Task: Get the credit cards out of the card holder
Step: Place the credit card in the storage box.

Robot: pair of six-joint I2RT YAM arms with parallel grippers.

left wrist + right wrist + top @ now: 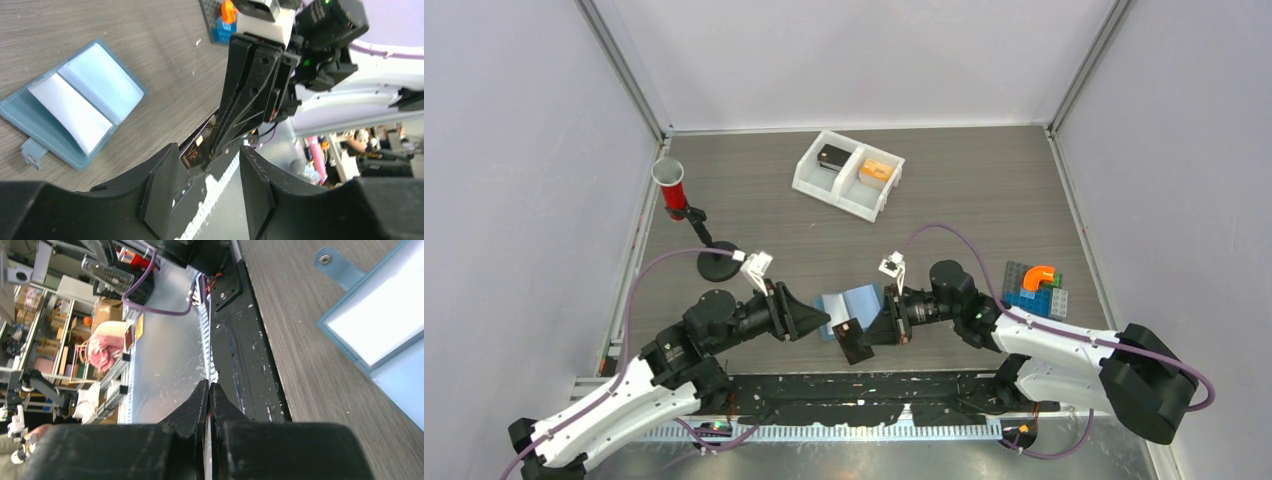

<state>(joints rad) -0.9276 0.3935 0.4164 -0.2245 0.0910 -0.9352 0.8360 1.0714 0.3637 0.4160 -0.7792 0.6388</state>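
We found the right gripper (873, 335) clenched on a dark credit card (854, 342), pinching it by one end just at the near edge of the card holder (852, 304). The holder lay open and flat on the table (754, 200), pale sleeves up. The left gripper (822, 322), just left of the holder, was released, its fingers spread near the card's free end. We could not tell whether one finger touched it.
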